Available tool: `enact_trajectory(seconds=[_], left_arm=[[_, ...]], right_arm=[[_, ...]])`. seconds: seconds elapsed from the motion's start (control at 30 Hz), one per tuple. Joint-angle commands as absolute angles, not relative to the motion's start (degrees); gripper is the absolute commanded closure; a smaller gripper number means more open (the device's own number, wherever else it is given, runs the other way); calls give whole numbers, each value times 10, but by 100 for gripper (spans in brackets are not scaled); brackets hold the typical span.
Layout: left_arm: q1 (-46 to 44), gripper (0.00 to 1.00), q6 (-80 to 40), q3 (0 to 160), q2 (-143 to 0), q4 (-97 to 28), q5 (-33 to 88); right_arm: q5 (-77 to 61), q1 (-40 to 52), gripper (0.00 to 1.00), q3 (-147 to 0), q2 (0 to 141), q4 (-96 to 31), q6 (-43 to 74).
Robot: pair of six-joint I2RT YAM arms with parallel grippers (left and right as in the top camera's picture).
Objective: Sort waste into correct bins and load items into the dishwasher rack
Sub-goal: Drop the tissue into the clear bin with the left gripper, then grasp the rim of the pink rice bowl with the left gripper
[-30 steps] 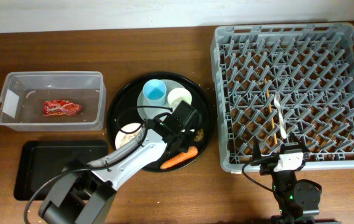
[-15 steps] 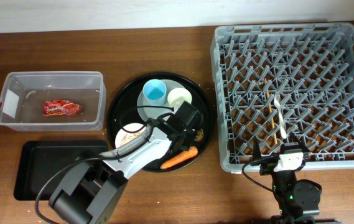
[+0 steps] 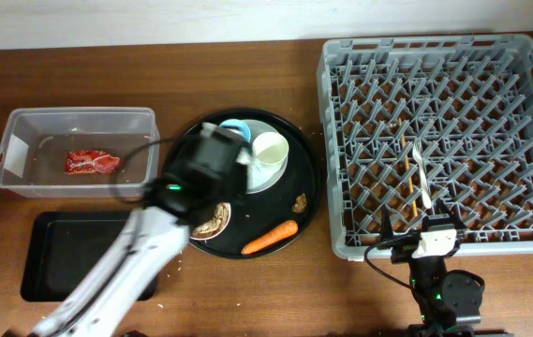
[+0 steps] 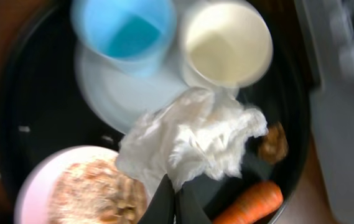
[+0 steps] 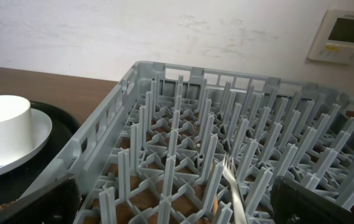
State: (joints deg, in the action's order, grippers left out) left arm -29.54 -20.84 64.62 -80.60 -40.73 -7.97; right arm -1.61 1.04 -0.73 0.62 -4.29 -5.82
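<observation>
change: L arm has swung up and left; a sec ago its wrist sat low at the near-right of the round black tray [image 3: 308, 201], now it's over the tray's left half (overhead blurry, so moving).
L claw [image 4: 167, 202]: clenched on the tissue [image 4: 195, 140], pinching its near edge. The tissue hangs free above the tray, off the surface.
meaning: tissue pick looks done, carry step underway. Prob. headed to a bin at left.
bins: clear tub [image 3: 79, 120] far-left on the tabletop [image 3: 247, 56], red wrapper [image 3: 92, 163] inside. Flat black tray [image 3: 51, 253] near-left, looks bare.
R claw [image 5: 173, 193]: fingers spread, nothing in them, parked at the near edge of the rack [image 3: 327, 140]. Unchanged.
on round tray: blue cup [image 4: 124, 28] and cream cup [image 4: 228, 40] on the plate [image 4: 114, 87]; bowl [image 4: 37, 180] w/ noodle scraps [image 4: 96, 190]; carrot [image 4: 248, 202]; brown scrap [image 4: 271, 143].
rack load: no cups, bowl or plate in yet; only a white fork [image 3: 422, 178] and thin brown sticks [image 3: 405, 173].
materials: tissue is thin, soft, creased, irregular, and will flop. Tub is see-through rigid plastic w/ rounded corners. Rack is a grey moulded grid w/ upright pegs.
shapes: cups are smooth cylinders, open side up. Plate is flat, pale and round. Carrot is a tapered, matte orange; scrap is lumpy. Noodle scraps are beige and stringy.
</observation>
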Motion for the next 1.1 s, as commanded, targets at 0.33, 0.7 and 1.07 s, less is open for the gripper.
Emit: enact_trajectory(seconds=[0.33,0.7,1.07], left_arm=[[105,100,-214,661,-933,-320,-84],[103,40,-214,666,-934,-305,-21],[-187,1,-184,710,-711,-550,37]], right_arm=[[-20,6,1,-3,2,-43,-56],[-19,6,1,-3,2,-43,-56],[-19,6,1,-3,2,-43,-56]])
